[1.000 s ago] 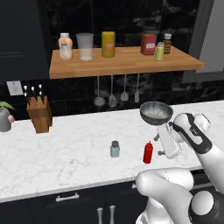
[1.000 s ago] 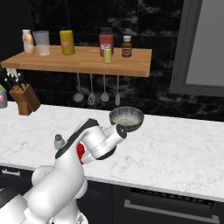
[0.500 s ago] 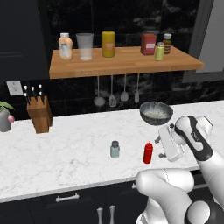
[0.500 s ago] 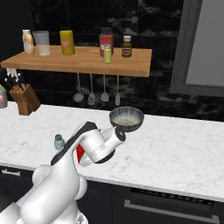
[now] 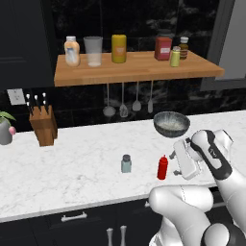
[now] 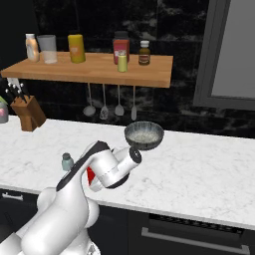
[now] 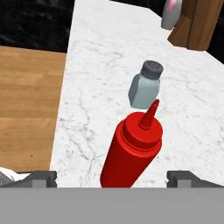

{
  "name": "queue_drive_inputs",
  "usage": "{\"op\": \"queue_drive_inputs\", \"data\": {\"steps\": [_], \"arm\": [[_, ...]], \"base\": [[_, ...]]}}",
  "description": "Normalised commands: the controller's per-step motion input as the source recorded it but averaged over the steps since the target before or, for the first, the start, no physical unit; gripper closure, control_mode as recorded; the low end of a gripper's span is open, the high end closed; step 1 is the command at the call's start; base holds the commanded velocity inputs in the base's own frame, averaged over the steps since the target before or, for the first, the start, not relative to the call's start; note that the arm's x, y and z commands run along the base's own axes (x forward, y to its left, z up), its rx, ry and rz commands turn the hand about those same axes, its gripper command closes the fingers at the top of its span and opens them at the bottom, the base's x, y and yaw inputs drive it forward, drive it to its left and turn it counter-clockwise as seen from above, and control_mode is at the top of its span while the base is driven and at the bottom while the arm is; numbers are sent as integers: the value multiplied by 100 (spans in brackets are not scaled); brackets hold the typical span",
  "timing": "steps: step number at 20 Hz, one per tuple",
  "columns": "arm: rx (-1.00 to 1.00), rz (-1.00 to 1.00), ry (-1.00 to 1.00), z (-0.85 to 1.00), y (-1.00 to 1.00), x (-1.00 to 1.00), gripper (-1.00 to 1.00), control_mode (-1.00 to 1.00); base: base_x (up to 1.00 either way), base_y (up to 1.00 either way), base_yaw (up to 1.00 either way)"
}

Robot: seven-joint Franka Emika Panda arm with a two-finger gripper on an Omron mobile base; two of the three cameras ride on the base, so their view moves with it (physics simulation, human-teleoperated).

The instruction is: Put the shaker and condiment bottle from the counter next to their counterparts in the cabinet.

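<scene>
Counter (image 5: 72, 168), white marble: red bottle (image 5: 163, 167) upright nr front edge; shaker (image 5: 126, 164) just beside bottle, apart. Shelf (image 5: 134, 72) above counter: peach bottle (image 5: 72, 51), green shaker (image 5: 175, 56). Gripper (image 7: 111, 175) beside red bottle, jaws wide apart, nothing grasped, bottle just ahead of fingertips.

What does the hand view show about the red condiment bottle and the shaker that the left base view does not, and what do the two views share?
Hand view alone: the two open fingers stand just short of the condiment bottle, not touching it, and the holes in the shaker's dark cap.

Left base view alone: the wooden cabinet shelf above, with the peach bottle at its left end and the yellow-green shaker near its right, and a metal bowl behind the gripper.

Both: bottle and shaker upright, apart, on the white marble counter, with the knife block beyond.
</scene>
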Motion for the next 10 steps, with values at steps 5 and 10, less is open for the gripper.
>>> {"op": "queue_drive_inputs", "data": {"steps": [5,10], "arm": [[0,0,0,-11,0,14,-100,-100],[1,0,0,-11,0,20,-100,-100]], "base": [[0,0,0],[0,0,0]]}}
